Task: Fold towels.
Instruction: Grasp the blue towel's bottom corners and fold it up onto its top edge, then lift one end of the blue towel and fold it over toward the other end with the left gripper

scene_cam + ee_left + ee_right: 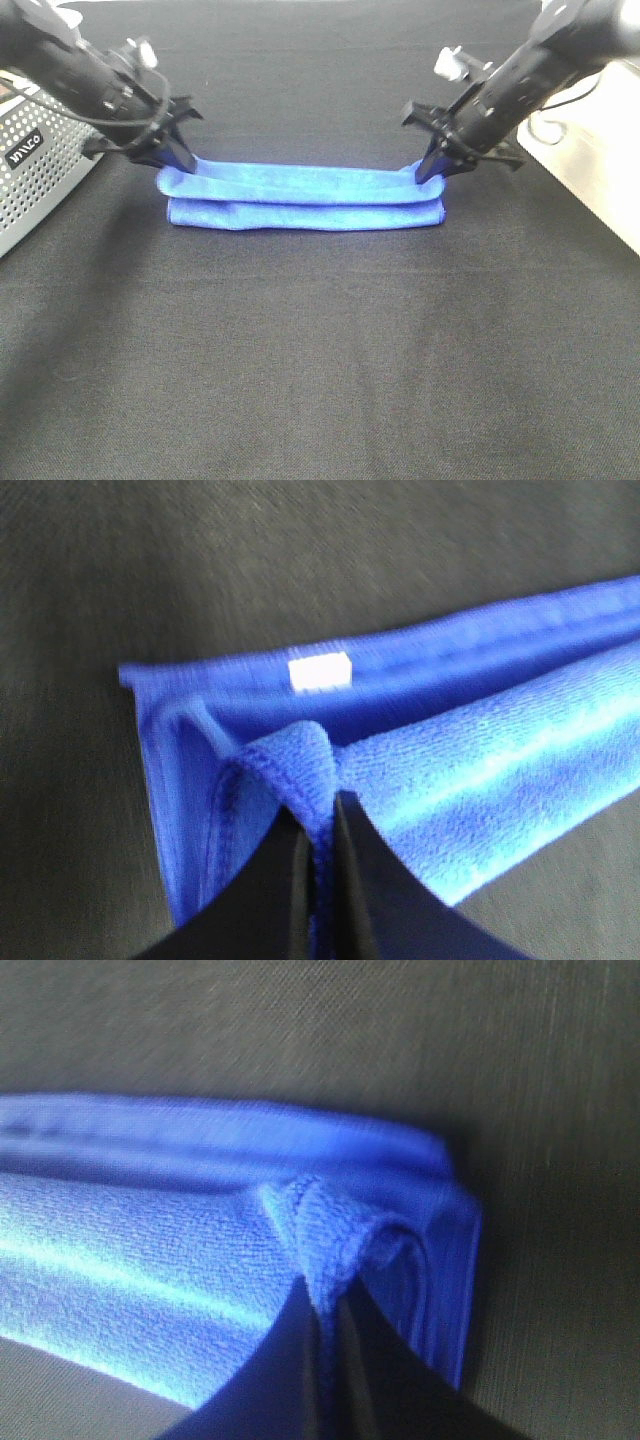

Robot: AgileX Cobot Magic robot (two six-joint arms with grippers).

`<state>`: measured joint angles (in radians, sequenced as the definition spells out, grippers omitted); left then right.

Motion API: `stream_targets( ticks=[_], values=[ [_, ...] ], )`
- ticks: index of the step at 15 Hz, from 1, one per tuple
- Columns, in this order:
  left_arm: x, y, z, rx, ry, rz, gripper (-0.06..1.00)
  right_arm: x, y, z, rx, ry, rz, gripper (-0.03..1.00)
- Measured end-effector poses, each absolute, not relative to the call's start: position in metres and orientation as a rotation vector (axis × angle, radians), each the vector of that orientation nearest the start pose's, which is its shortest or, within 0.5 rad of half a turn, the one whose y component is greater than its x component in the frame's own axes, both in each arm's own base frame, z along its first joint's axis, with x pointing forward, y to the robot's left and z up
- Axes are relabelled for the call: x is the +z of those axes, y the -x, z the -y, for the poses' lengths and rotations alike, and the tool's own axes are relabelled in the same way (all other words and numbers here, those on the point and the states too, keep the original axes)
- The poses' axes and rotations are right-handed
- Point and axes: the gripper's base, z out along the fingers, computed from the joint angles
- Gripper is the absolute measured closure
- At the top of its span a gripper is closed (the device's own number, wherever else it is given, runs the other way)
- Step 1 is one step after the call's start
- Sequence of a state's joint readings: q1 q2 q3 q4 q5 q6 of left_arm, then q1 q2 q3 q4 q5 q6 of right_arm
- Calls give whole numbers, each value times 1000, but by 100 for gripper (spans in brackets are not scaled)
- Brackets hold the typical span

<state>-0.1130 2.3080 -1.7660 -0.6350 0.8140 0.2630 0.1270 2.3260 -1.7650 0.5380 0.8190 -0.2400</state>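
Note:
The bright blue towel (305, 198) lies on the black table as a long narrow strip, its upper layer lifted at both ends. My left gripper (175, 160) is shut on the towel's left corner; in the left wrist view the fingers (320, 840) pinch a hemmed fold (290, 765), with a small white tag (320, 671) on the lower layer beyond. On the right end, my right gripper (432, 167) is shut on the other corner, and the right wrist view shows that pinched fold (325, 1240) between its black fingers (322, 1345).
A grey perforated metal box (35, 165) stands at the left edge of the table. A white surface (600, 160) with a cable lies at the right edge. Black cloth (320, 360) covers the table in front of the towel.

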Motion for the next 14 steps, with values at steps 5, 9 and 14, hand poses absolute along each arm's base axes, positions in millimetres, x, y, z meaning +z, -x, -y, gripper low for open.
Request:
stream_targets(
  ticks=[5,9,14],
  values=[
    [115,-487,97,-732,9,-2800,56,112,-483,-95,597,18,-2816,72],
    [128,-487,92,-690,46,-2792,18,128,-480,-93,558,68,-2844,13],
    [126,-485,91,-677,51,-2835,17,152,-470,-91,541,144,-2890,7]
  ],
)
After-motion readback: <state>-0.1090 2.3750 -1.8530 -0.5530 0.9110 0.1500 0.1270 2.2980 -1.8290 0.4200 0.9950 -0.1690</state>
